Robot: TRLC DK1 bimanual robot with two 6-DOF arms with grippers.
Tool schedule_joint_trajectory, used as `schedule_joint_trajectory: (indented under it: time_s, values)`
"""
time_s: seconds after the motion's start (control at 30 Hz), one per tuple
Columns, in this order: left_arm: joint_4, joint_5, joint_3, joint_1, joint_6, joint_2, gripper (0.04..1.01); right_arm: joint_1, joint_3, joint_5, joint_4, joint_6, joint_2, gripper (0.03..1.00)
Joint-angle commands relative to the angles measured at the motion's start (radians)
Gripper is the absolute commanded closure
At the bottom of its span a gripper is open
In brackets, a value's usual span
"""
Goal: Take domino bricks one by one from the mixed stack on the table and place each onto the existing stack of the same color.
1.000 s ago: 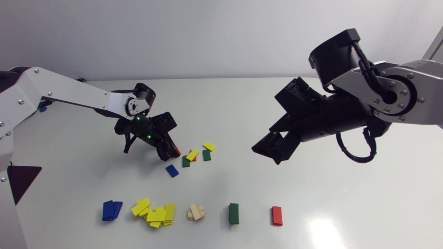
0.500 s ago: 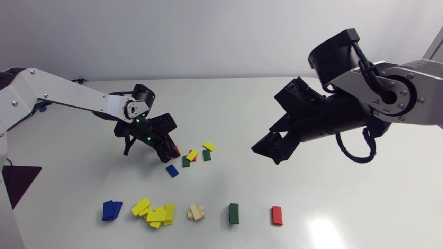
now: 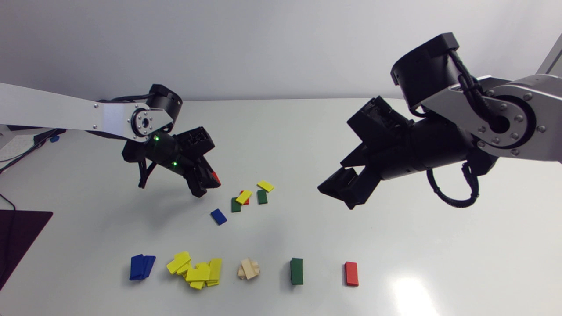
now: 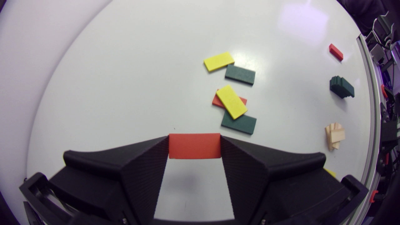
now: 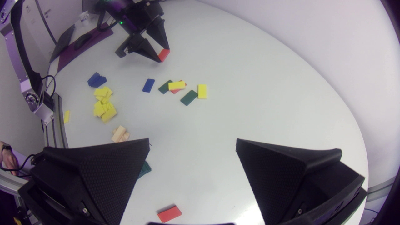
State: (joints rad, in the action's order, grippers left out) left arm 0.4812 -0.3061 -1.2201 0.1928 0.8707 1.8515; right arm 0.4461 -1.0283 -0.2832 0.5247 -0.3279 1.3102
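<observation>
While the left gripper [image 4: 194, 141] hangs above the table [image 3: 439, 245], its two fingers are pinched in on the short ends of a red brick [image 4: 194, 147], one tip on each side, and the brick is held level between them. Just ahead of it lies the mixed pile: a yellow brick [image 4: 231, 101] sits across a second red brick [image 4: 217, 102] with a green brick [image 4: 239, 123] touching them, and beyond those another green brick [image 4: 240, 74] sits beside another yellow brick [image 4: 218, 61]. A lone blue brick [image 3: 218, 216] lies off to the side of the pile. Along the near edge runs the sorted row: blue stack [image 3: 141, 267], sprawling yellow heap [image 3: 196, 270], wooden stack [image 3: 249, 268], green stack [image 3: 296, 271], red stack [image 3: 351, 273]. Over on the other side, the right gripper [image 5: 192, 143] hovers high, its fingers spread wide with nothing in them.
</observation>
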Motion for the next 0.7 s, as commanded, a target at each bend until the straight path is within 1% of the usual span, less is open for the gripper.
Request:
schedule_joint_trajectory:
  time_s: [0.0,0.2,0.37,0.53,0.67]
  values:
    - [0.017,0.001,0.053,0.046,-0.01,-0.066,0.567,-0.001,0.024,0.006,0.011,0.032,-0.032,0.066]
    - [0.016,0.001,0.125,0.195,-0.055,-0.135,0.569,-0.043,0.048,0.006,0.026,0.032,-0.098,0.066]
    - [0.016,-0.002,0.137,0.3,-0.101,-0.158,0.567,-0.086,0.077,0.006,0.04,0.03,-0.15,0.066]
    - [0.013,-0.002,0.117,0.367,-0.127,-0.172,0.567,-0.116,0.108,0.006,0.051,0.029,-0.198,0.066]
    - [0.01,-0.002,0.091,0.407,-0.127,-0.138,0.567,-0.129,0.142,0.007,0.051,0.03,-0.23,0.066]
